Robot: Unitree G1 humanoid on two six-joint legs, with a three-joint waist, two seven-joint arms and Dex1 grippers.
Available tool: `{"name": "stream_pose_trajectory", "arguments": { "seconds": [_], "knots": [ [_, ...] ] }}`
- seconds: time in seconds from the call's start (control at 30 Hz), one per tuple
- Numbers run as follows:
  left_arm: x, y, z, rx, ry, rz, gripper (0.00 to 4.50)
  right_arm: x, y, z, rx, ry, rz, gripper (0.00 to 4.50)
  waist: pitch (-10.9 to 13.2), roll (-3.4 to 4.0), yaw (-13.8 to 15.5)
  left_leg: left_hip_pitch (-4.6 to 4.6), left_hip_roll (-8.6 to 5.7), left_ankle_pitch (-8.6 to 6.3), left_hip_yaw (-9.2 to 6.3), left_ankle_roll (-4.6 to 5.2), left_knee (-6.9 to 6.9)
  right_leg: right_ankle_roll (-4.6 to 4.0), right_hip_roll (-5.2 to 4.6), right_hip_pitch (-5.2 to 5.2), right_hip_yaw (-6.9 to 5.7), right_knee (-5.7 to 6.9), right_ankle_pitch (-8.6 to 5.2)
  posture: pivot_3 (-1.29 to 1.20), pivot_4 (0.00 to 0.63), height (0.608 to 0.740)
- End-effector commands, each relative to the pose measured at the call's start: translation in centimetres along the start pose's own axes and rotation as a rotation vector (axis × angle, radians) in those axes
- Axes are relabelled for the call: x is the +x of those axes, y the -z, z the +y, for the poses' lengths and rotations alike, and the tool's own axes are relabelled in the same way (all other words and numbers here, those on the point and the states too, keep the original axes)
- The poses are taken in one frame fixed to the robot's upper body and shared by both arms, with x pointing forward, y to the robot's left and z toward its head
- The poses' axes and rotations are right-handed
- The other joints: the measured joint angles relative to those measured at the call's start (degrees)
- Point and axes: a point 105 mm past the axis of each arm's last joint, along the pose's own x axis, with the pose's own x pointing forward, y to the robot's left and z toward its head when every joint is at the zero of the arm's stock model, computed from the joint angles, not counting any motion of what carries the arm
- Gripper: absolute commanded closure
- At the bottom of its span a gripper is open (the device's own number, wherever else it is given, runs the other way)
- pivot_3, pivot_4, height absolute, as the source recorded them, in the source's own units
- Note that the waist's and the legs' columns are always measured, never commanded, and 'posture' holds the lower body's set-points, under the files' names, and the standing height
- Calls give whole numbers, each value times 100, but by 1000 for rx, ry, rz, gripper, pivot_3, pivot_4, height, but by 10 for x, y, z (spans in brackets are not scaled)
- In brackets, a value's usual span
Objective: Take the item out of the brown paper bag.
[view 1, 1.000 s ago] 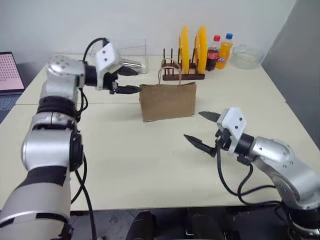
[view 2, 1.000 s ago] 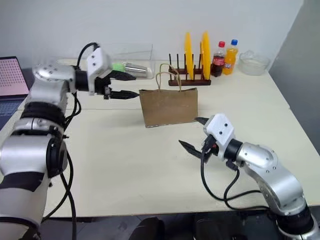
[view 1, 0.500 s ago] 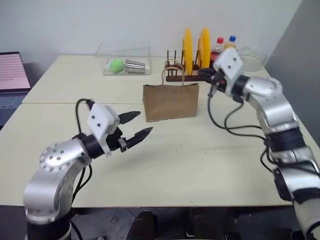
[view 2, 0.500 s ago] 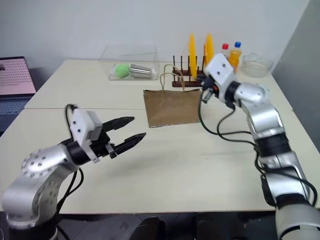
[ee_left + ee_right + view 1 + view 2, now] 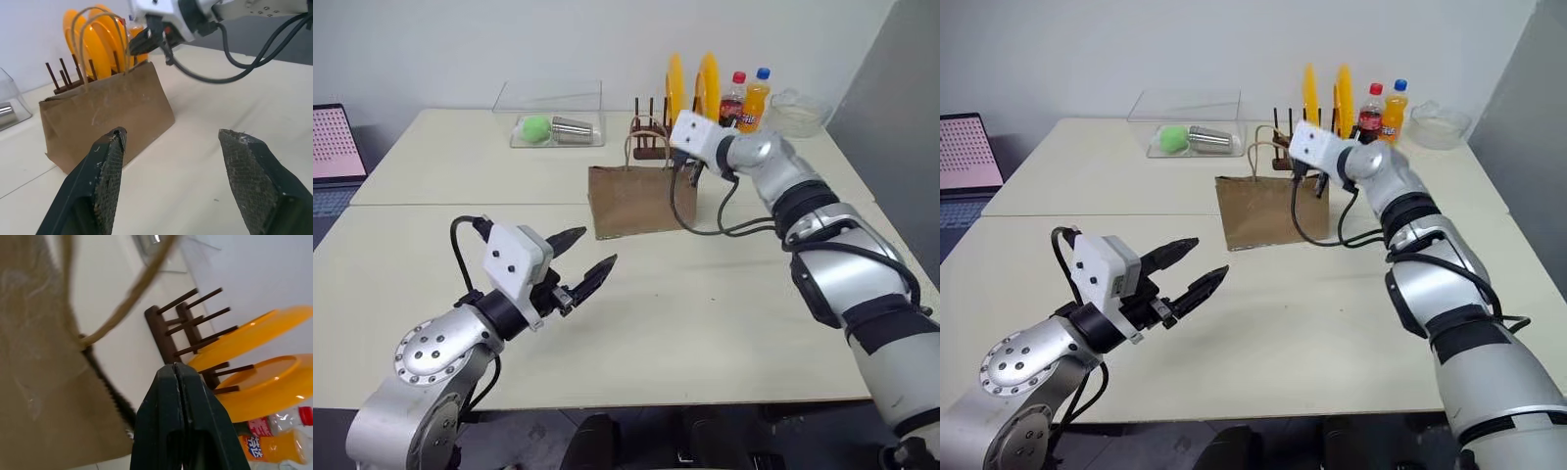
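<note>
Nearest, the left tool (image 5: pixel 589 262) hovers over the counter (image 5: pixel 705 323) with its fingers spread wide, empty, well short of the brown paper bag (image 5: pixel 641 199). The bag stands upright, long axis across the counter, mouth up. The right tool (image 5: pixel 142 43), fingers pressed together, sits at its far rim, the nearer arm. The item cannot be seen; presumably it is inside.
</note>
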Motion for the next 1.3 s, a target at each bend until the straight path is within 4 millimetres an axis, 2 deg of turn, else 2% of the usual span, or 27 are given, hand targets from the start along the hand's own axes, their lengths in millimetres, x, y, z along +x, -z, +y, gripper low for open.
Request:
{"name": "stream_pose_trajectory", "arguments": {
  "seconds": [0.03, 0.2, 0.43, 0.63, 0.73, 0.83, 0.9, 1.03, 1.17, 1.23, 1.3],
  "knots": [
    [0, -1, -6, 32, 22, -9, 1323, -3, -8, -6, -71, -12, -18, 4473, 0, 1, -3, 0, 0, 0, 0, 0, -1, 0, 0, 0, 0, -1, 0, 0, 150, 740],
    [-6, 7, -10, 34, 36, 28, 1323, -13, -14, 12, -112, -217, -121, 4473, 2, 4, -16, 3, 1, -1, -2, 1, -6, -2, 2, -1, -2, -1, -1, 0, 150, 740],
    [-8, 16, -18, 64, 116, 59, 1323, -35, -2, 39, -148, -485, -208, 4473, 3, 5, -16, 8, 1, -2, -2, 3, -5, -1, 1, 5, -2, -5, -2, 0, 150, 740],
    [-15, 27, -21, 57, 204, 105, 1323, -46, 8, 58, -149, -572, -256, 4473, 9, 16, -11, 8, 3, -2, -2, 3, -6, -2, 2, 3, -2, -3, -2, 0, 150, 740],
    [-18, 28, -14, 77, 217, 111, 1323, -49, 3, 55, -148, -538, -298, 4473, 10, 18, -10, 8, 3, -2, -2, 4, -5, -2, 1, 3, -3, -4, -2, 0, 150, 740],
    [-16, 19, 1, 116, 233, 95, 1323, -66, -17, 41, -105, -480, -430, 4473, 14, 23, -4, 6, 3, -2, -4, 4, -6, -4, 1, 2, -5, -4, -4, 0, 150, 740],
    [-15, 13, 3, 158, 280, 77, 1323, -82, -21, 43, -84, -480, -483, 4473, 14, 24, 12, 3, 4, -2, -10, 4, -6, -4, 2, 2, -11, -5, -4, 0, 150, 740],
    [-14, 11, 6, 268, 381, 98, 1323, -118, -17, 64, 4, -501, -521, 4473, 14, 24, 82, -3, 3, -5, -17, 2, -7, -2, 0, 4, -17, -20, -5, 0, 150, 740],
    [-9, 21, 1, 409, 548, 142, 532, -151, -10, 97, 187, -525, -505, 4500, 22, 38, 155, -11, 3, -6, -20, 1, -13, -2, -1, 3, -21, -32, -5, 0, 150, 740],
    [-7, 26, -1, 458, 607, 153, 0, -160, -7, 111, 241, -526, -476, 3912, 25, 42, 155, -10, 4, -7, -17, 2, -13, 0, 0, 3, -18, -35, -6, 0, 150, 740],
    [-1, 36, -4, 557, 695, 169, 0, -166, 0, 131, 308, -513, -428, 3221, 24, 41, 149, -10, 5, -6, -13, 2, -13, 7, 0, 2, -18, -37, -11, 0, 150, 740]
  ]
}}
